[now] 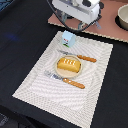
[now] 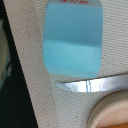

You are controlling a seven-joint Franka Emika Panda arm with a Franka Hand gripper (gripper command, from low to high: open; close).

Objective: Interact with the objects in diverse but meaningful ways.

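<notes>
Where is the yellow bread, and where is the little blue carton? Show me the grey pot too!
bread loaf (image 1: pixel 68 64), exterior view, middle of its top crust
pale-blue carton (image 2: pixel 73 47), wrist view, middle of its blue face
grey pot (image 1: pixel 123 18), exterior view, its near wall

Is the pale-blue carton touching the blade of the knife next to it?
Apart. In the wrist view a thin strip of placemat shows between the pale-blue carton and the knife blade. The exterior view is too coarse to confirm it.
</notes>
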